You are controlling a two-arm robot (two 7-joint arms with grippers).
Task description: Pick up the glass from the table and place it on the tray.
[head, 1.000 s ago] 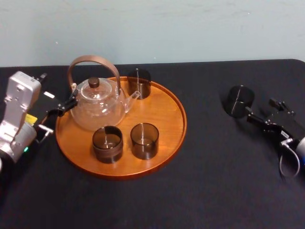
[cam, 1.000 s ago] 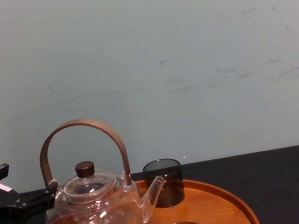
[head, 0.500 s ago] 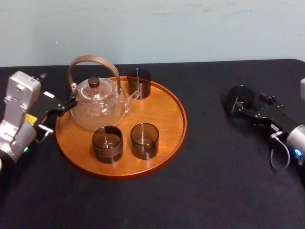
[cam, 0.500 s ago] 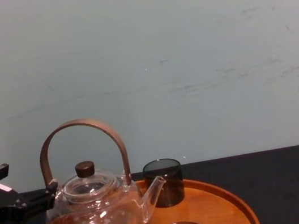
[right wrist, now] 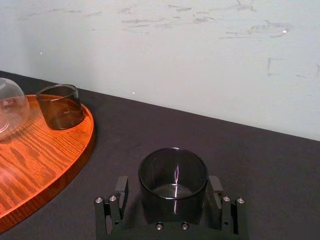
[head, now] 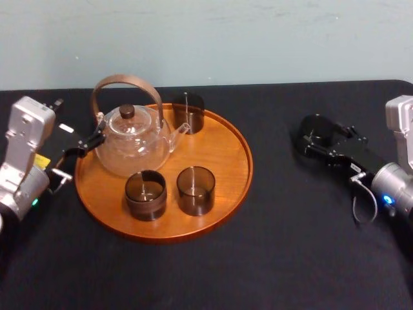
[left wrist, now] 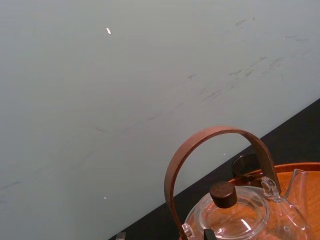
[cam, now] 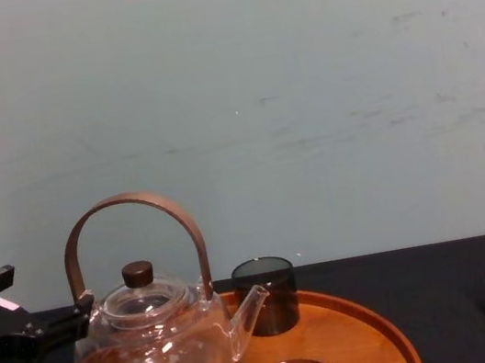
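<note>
**tea_fan:** Any brand or label that can be read here?

**bot_watcher:** Not really. A yellow sticker (head: 41,161) can be seen on the left arm, but the print's too small to be read.

**tea_fan:** And what's been changed since a second ago?

**bot_watcher:** The right gripper (right wrist: 169,186) was stopped short of the smoked glass (head: 316,129) back then. It's been brought forward, so now the glass is straddled, with the fingers held apart, one at each side. The glass is stood upright on the table (head: 290,245), between the tray (head: 239,139) and the table's right edge, nearer the far edge and well apart from the tray. In the chest view it's been shifted a touch toward the tray. The left gripper (head: 82,152) hasn't been moved. It's parked at the tray's left rim, just beside the glass teapot (head: 132,145), finger tips apart.
</note>
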